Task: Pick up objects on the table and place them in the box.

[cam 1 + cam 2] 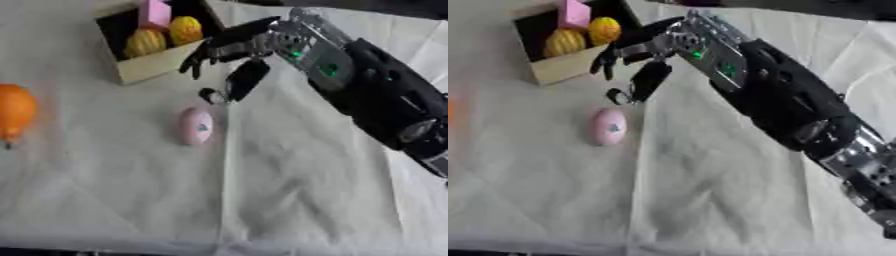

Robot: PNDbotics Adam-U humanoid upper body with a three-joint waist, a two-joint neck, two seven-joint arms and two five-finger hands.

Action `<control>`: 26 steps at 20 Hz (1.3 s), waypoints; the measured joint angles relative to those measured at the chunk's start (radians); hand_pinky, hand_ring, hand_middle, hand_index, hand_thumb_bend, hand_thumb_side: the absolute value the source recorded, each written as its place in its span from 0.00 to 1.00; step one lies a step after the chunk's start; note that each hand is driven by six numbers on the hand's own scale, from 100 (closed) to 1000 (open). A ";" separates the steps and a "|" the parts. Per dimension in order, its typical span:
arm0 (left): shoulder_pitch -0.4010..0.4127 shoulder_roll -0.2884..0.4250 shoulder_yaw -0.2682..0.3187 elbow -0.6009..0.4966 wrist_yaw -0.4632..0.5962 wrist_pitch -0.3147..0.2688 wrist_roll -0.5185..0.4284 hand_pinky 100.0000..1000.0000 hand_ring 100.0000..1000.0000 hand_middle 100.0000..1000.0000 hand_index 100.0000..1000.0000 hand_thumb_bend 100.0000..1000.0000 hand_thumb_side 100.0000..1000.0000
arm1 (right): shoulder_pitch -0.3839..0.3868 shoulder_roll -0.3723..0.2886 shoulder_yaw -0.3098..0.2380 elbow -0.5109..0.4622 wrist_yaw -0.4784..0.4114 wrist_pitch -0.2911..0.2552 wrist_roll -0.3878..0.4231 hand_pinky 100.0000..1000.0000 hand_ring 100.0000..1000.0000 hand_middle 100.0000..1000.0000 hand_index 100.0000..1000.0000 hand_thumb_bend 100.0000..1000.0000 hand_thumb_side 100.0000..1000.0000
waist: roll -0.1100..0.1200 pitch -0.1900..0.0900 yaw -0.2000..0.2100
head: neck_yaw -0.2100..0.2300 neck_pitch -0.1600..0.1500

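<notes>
A wooden box [157, 67] stands at the back left and holds two yellow ridged fruits [146, 42] and a pink block [156, 12]. A pink egg-shaped object [196, 126] lies on the white cloth in front of the box. An orange fruit [13, 112] sits at the left edge. My right hand [236, 42] comes in from the right and hovers at the box's near right corner. It is open, fingers drooping, thumb [246, 79] pointing down above and to the right of the pink object. Nothing is in it. My left hand is out of sight.
A creased white cloth [289, 190] covers the table. My right forearm [789, 105] crosses the right half of the view diagonally. A dark edge runs along the table's near side.
</notes>
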 measured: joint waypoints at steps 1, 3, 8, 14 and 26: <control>0.000 0.000 0.000 0.000 0.000 0.000 0.000 0.79 0.80 0.76 0.82 0.00 0.61 | 0.003 0.000 0.003 0.003 -0.002 -0.003 0.010 0.86 0.95 0.77 0.98 0.00 0.19 | 0.000 0.000 0.000 | 0.001 0.000; 0.000 0.000 0.000 0.000 0.001 0.000 -0.001 0.79 0.80 0.76 0.82 0.00 0.61 | 0.003 0.000 0.005 0.005 -0.014 -0.009 0.028 0.86 0.95 0.77 0.98 0.00 0.18 | 0.000 0.000 -0.001 | 0.005 0.000; 0.006 0.000 0.000 0.000 0.001 0.000 -0.006 0.79 0.80 0.76 0.82 0.00 0.61 | -0.014 -0.003 -0.005 0.000 -0.078 -0.013 0.041 0.87 0.95 0.77 1.00 0.00 0.14 | 0.000 -0.001 -0.010 | 0.016 0.000; 0.008 0.000 0.000 0.000 0.001 0.001 -0.011 0.79 0.80 0.76 0.82 0.00 0.61 | -0.029 -0.012 -0.003 -0.036 -0.140 -0.018 0.067 0.88 0.95 0.78 1.00 0.00 0.21 | -0.001 -0.006 -0.017 | 0.021 0.000; 0.008 0.000 0.000 0.000 0.006 -0.002 -0.015 0.79 0.80 0.76 0.82 0.00 0.61 | -0.009 0.011 0.034 -0.023 -0.107 -0.049 0.092 0.88 0.95 0.78 0.99 0.00 0.33 | -0.002 -0.006 -0.012 | 0.022 0.000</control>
